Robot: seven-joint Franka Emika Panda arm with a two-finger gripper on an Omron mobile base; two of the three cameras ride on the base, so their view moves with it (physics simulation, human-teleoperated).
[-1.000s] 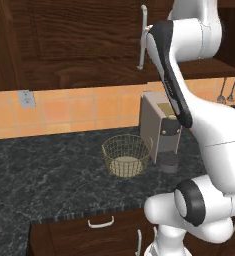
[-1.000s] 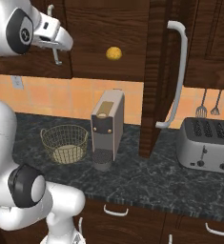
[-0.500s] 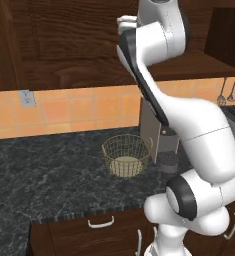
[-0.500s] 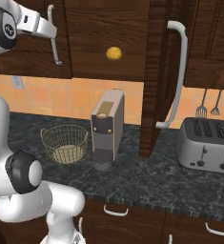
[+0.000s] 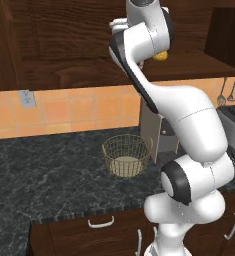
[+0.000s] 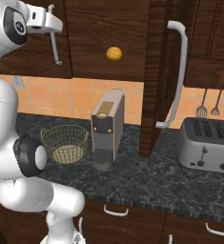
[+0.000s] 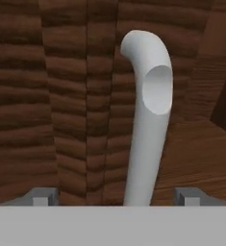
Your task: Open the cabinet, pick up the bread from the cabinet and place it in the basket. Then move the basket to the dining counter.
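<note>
My hand [image 7: 117,194] wide open, nothing held, straddling left cabinet handle [image 7: 145,120]. Centre bar between fingers, close squarely, pull along door arc. Right door open; bread [image 6: 114,53] on shelf, basket [image 6: 64,143] on tabletop.

Black speckled worktop [image 6: 147,183] carries basket [image 6: 64,143] at left, grey coffee machine [image 6: 106,128] just beside it, silver toaster [image 6: 208,145] well apart at right. Wooden shelf [image 5: 189,68] inside open cabinet [image 6: 108,38] carries bread [image 6: 114,53], alone, above coffee machine. Basket [image 5: 127,155] upright, beige bottom showing.
</note>
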